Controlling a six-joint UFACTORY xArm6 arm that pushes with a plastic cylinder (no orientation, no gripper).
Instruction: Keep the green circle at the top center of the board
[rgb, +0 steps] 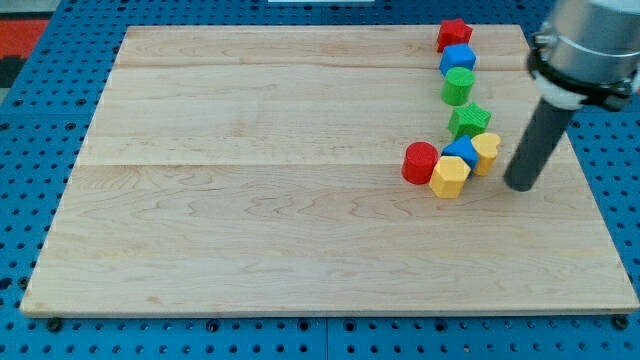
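my tip (521, 186) at view's right, green circle (458, 86) up-left, apart

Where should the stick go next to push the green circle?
Probably up the view's right side: my tip sits right of the yellow heart, below the green circle. The circle stands in the upper right column, so I'd likely get to its right, then push it left toward the top center.

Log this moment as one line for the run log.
phase: approach | my tip: right of yellow heart, not touching | green circle: upper right, between blue block and green star | goal: unmet
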